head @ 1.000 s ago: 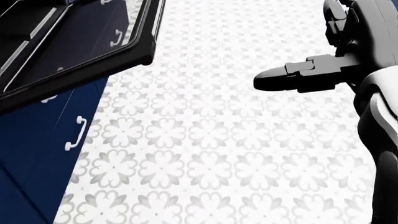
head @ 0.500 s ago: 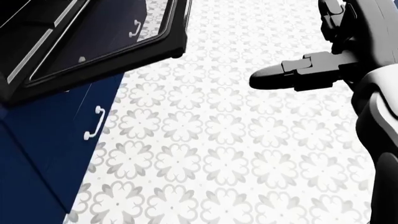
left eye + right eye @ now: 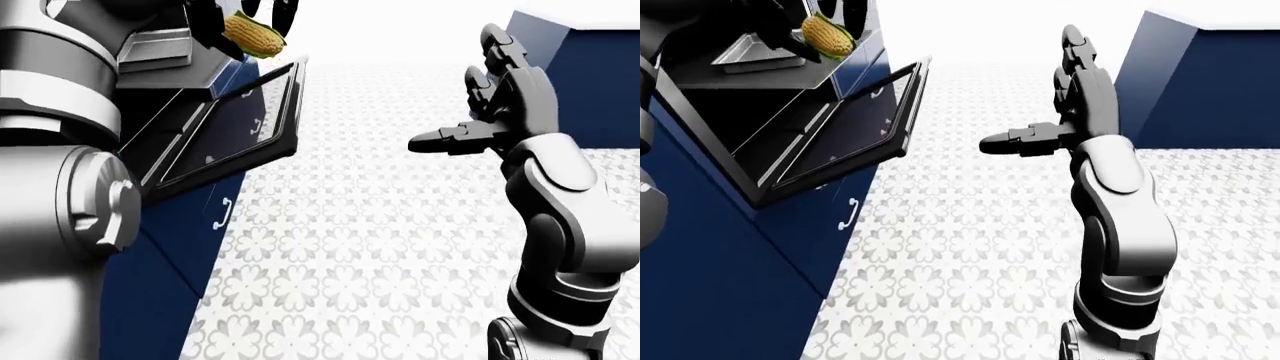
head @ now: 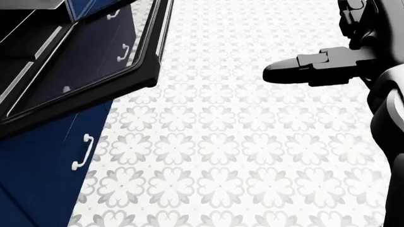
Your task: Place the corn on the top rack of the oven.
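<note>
The left hand (image 3: 825, 19) grips the corn (image 3: 827, 37) just above the open oven door (image 3: 845, 142). The right hand (image 3: 1065, 112), right of the door, is spread wide and holds nothing.

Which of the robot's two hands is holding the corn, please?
The left hand, at the top left of the right-eye view, grips the corn above the open oven door; the right hand is open and empty.

The right hand (image 3: 1060, 97) in the upper middle of the right-eye view is matte black, built of blocky jointed segments with rounded fingertips. Below it the right forearm (image 3: 1125, 217) is a smooth, glossy silver-grey shell that swells and then narrows to a dark ringed joint near the frame's bottom edge. At the left edge of the left-eye view, the left arm (image 3: 60, 150) shows pale grey cylinders with a round disc-shaped cap.
</note>
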Controlling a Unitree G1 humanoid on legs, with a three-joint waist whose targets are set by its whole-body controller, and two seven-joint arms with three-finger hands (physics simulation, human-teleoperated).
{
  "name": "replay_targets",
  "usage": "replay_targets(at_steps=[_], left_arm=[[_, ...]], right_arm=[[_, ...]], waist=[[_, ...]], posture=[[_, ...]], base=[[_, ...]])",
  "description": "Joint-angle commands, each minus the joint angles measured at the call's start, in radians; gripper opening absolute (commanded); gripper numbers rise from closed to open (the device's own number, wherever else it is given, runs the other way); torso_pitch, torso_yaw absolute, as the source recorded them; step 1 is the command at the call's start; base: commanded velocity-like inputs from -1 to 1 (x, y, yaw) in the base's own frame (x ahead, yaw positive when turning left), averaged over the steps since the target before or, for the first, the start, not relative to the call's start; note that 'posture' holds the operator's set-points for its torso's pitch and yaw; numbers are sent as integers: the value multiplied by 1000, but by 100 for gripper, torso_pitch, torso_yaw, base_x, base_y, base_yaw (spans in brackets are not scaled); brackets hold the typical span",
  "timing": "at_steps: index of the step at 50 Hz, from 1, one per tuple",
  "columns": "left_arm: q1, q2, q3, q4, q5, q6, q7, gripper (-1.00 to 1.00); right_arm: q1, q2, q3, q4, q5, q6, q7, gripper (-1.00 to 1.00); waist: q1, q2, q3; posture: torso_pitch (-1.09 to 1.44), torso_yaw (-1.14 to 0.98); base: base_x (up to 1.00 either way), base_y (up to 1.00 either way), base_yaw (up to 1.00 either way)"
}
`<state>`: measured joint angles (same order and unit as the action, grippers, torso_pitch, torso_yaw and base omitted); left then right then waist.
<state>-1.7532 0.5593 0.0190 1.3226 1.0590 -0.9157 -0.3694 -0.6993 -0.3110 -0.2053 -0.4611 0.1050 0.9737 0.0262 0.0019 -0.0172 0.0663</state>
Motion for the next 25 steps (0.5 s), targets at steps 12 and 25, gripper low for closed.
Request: replay_targets(at_steps=[12, 25], left_arm=[[-37, 16, 14, -27, -21, 14, 16, -70], [-49, 11, 13, -25, -21, 15, 13, -70]], right_arm=[[-22, -8, 9, -21, -1, -28, 6, 100], [-29, -7, 10, -22, 0, -24, 11, 100]], waist=[[-9, 71, -27], [-10, -25, -37]], posture=[[0, 0], [0, 0]], base=[[39, 9, 0], [39, 54, 0]])
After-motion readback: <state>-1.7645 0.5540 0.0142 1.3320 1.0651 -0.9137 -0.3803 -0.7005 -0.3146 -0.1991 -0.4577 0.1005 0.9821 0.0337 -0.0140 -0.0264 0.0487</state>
